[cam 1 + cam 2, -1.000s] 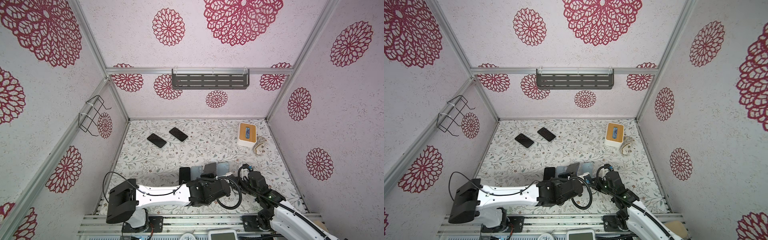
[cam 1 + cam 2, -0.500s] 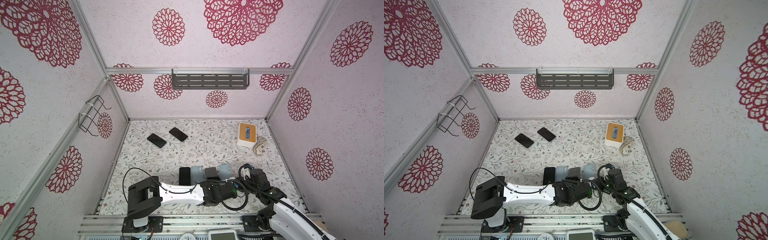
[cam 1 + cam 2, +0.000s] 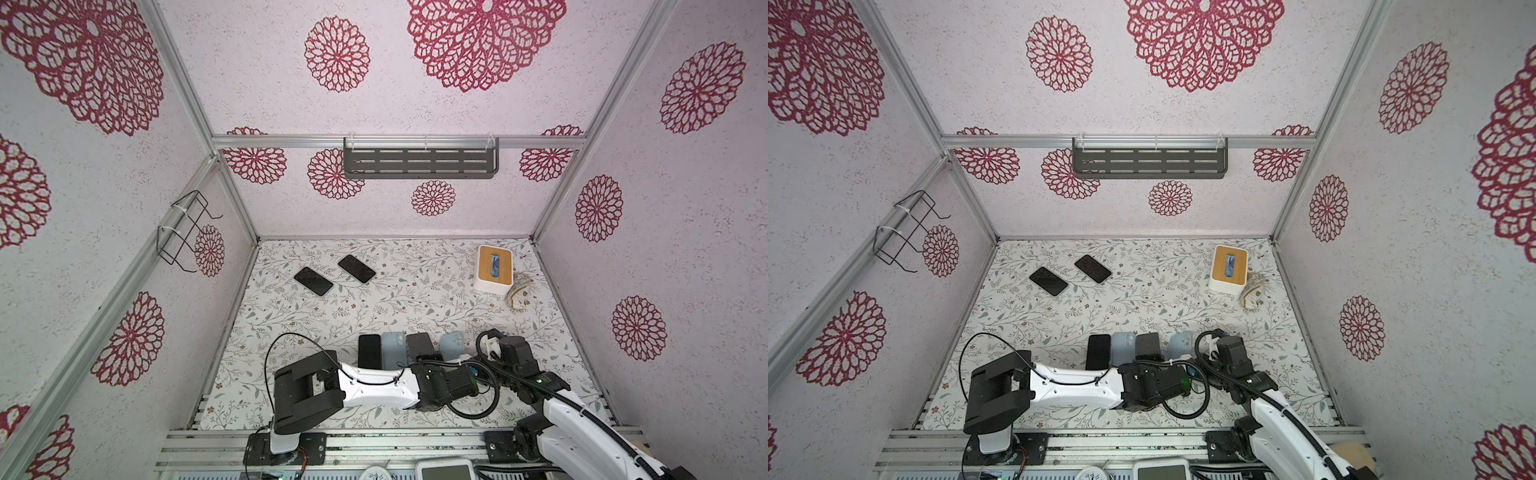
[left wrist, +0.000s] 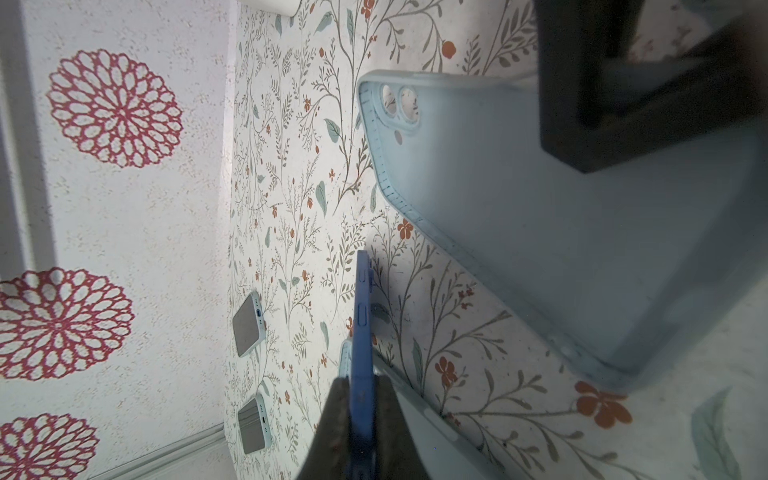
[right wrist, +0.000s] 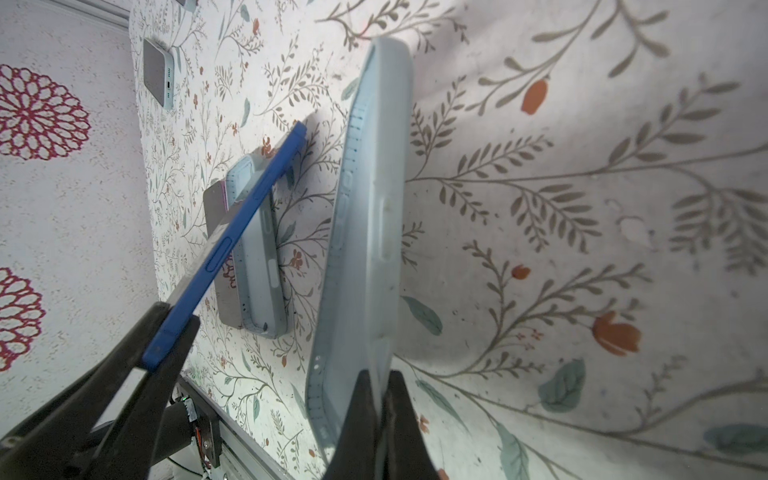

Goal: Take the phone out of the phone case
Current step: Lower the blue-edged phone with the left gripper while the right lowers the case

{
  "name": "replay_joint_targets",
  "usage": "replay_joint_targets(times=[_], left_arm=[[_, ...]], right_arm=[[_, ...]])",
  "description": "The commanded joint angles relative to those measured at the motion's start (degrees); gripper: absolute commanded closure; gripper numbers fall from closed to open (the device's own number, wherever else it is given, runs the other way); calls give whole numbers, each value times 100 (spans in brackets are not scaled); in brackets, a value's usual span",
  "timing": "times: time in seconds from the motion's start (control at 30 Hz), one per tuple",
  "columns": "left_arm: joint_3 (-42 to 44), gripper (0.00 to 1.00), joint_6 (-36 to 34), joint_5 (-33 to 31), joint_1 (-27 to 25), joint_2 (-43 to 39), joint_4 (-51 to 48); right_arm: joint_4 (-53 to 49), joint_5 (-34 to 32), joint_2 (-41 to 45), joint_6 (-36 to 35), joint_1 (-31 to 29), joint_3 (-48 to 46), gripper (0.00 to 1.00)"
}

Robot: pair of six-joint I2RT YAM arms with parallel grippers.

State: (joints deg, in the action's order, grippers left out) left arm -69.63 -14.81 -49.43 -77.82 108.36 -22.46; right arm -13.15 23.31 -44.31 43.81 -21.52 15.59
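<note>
Near the table's [image 3: 415, 299] front edge, the left gripper [image 4: 360, 380] clenches the blue phone [image 4: 361, 316] edge-on. The right gripper [image 5: 379, 374] pinches the pale case [image 5: 365, 232], just beside it but apart. Two dark phones and a tissue box lie toward the back edge. The gap between them is wider than a second ago.

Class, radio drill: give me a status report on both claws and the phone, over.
Left claw shut on phone. Right claw shut on case. Phone fully out, apart from case. Second case lies flat nearby.
</note>
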Motion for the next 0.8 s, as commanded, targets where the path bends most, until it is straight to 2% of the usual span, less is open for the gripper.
replay_joint_targets(times=[0.0,0.13,0.23,0.77], left_arm=[[-92,95,-119,-87,13,104,15],[-108,79,-65,-41,-35,142,-23],[-130,73,-16,-6,-53,172,-1],[-227,62,428,194,-146,359,-44]], right_arm=[[357,288,11,-134,14,81,100],[349,314,-59,-187,28,93,100],[390,339,-118,-206,38,101,100],[374,368,-104,-259,71,60,100]])
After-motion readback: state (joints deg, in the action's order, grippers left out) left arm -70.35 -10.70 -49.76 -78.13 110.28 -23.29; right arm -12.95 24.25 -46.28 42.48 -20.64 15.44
